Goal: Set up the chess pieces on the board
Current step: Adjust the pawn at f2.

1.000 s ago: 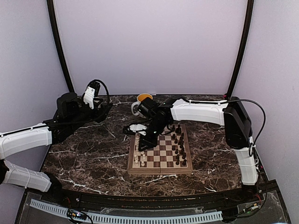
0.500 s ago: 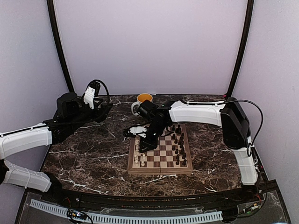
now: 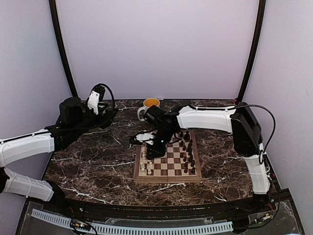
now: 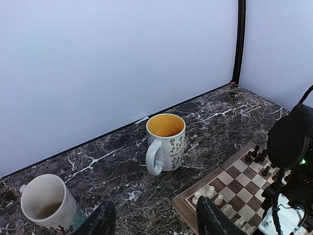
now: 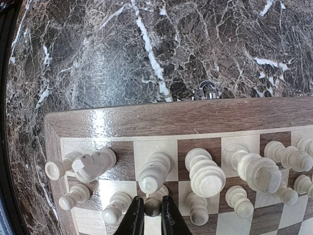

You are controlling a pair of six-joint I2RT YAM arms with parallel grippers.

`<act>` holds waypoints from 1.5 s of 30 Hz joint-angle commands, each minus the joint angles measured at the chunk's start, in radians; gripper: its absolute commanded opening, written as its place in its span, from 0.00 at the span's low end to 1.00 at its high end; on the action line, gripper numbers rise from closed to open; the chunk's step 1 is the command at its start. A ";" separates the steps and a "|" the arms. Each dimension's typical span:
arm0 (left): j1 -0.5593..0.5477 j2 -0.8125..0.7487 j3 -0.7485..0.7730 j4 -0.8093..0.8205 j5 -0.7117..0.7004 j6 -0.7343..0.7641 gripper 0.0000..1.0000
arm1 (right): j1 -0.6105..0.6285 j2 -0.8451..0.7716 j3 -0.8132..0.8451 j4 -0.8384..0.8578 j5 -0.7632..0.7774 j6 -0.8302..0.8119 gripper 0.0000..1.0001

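The chessboard [image 3: 166, 179] lies in the middle of the table. Cream-white pieces [image 3: 144, 164] stand along its left side and dark pieces [image 3: 188, 152] along its right. My right gripper [image 3: 151, 148] reaches down over the white side. In the right wrist view it [image 5: 151, 216] is closing on the head of a white pawn [image 5: 152, 207] in the second row, behind a taller white piece [image 5: 154, 172]. I cannot tell whether the pawn's base touches the board [image 5: 146, 117]. My left gripper [image 4: 154, 225] is open and empty, held high at the far left [image 3: 108, 113].
A flower-printed mug with a yellow inside [image 4: 165, 142] stands behind the board's far left corner [image 3: 149, 105]. A white mug [image 4: 46, 203] stands further left. A metal clasp [image 5: 207, 90] sits on the board's edge. Walls close in the back and sides.
My right arm has shifted slightly downward. The left arm has not moved.
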 commanded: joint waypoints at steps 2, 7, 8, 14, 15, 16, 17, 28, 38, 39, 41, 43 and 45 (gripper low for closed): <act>0.005 -0.023 0.003 0.006 0.010 0.010 0.58 | 0.012 -0.031 -0.029 -0.006 0.026 -0.011 0.13; 0.006 -0.021 0.003 0.007 0.010 0.009 0.59 | 0.011 -0.041 -0.037 -0.008 0.028 -0.014 0.12; 0.005 -0.021 0.003 0.007 0.011 0.008 0.59 | 0.012 -0.043 -0.040 -0.008 0.029 -0.014 0.11; 0.006 -0.017 0.005 0.007 0.012 0.007 0.58 | 0.012 -0.065 -0.071 -0.001 0.033 -0.014 0.10; 0.006 -0.016 0.006 0.008 0.012 0.008 0.58 | 0.012 -0.068 -0.073 -0.002 0.033 -0.015 0.10; 0.006 -0.015 0.006 0.007 0.013 0.007 0.58 | 0.012 -0.070 -0.076 -0.002 0.033 -0.016 0.10; 0.005 -0.013 0.006 0.007 0.014 0.007 0.58 | 0.011 -0.072 -0.080 0.001 0.034 -0.017 0.09; 0.005 -0.010 0.008 0.004 0.016 0.004 0.58 | 0.012 -0.053 -0.054 -0.002 0.042 -0.008 0.20; 0.006 -0.007 0.009 0.001 0.008 0.011 0.58 | -0.006 -0.141 0.026 -0.062 0.101 -0.010 0.28; 0.007 -0.007 0.009 -0.003 0.002 0.012 0.59 | -0.016 -0.152 0.032 -0.073 0.112 -0.011 0.28; 0.005 -0.009 0.011 -0.014 -0.010 0.012 0.60 | -0.051 -0.192 0.029 -0.073 0.120 -0.006 0.29; 0.005 -0.008 0.025 -0.044 -0.021 0.009 0.62 | -0.102 -0.247 0.000 -0.049 0.131 0.004 0.31; 0.006 -0.001 0.057 -0.107 -0.046 0.001 0.63 | -0.156 -0.318 -0.050 -0.009 0.154 0.011 0.34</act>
